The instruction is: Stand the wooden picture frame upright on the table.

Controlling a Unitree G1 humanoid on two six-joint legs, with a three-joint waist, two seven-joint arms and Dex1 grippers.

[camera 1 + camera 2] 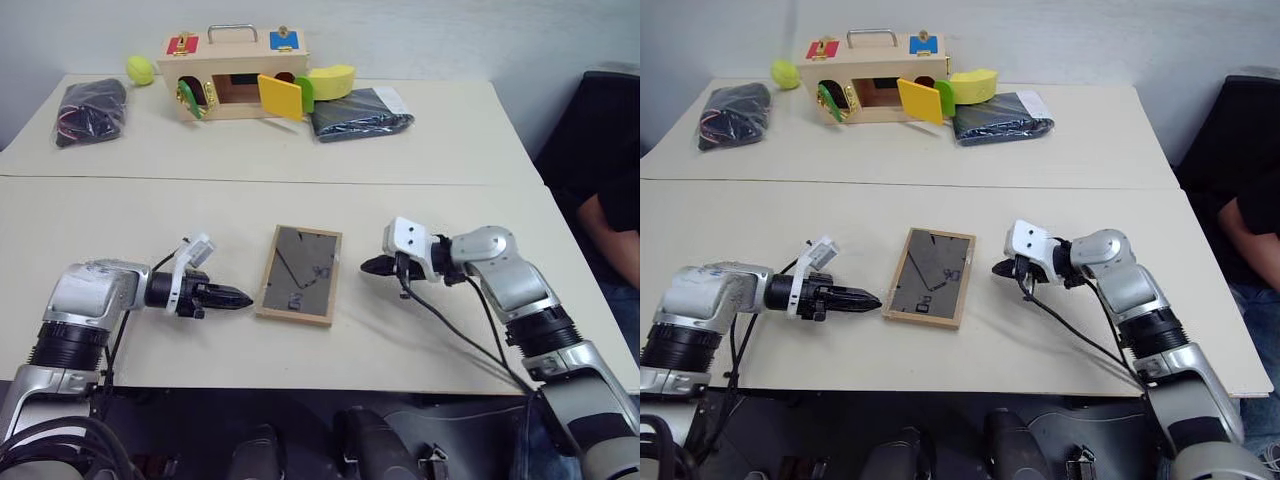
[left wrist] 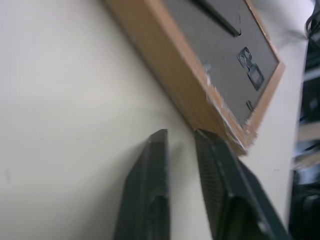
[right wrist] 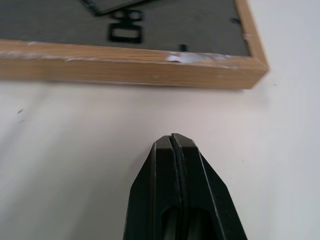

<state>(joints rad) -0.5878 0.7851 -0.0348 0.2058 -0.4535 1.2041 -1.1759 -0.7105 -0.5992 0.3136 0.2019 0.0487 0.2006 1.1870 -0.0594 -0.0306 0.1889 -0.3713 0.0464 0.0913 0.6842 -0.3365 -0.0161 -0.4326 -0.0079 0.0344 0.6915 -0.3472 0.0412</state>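
Left gripper (image 1: 238, 298), fingers slightly parted and empty, sits just beside the wooden picture frame (image 1: 299, 273), lying face-down on the table (image 1: 150, 215). Right gripper (image 1: 372, 266) is clenched, empty, nearby. Approach step; next requires lifting an edge.

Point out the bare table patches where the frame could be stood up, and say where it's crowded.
Bare: the table stretch between the wooden picture frame and the far clutter. Crowded: the far edge, with the wooden box, black bag and dark folded packet. Left pincer and right pincer flank the frame.
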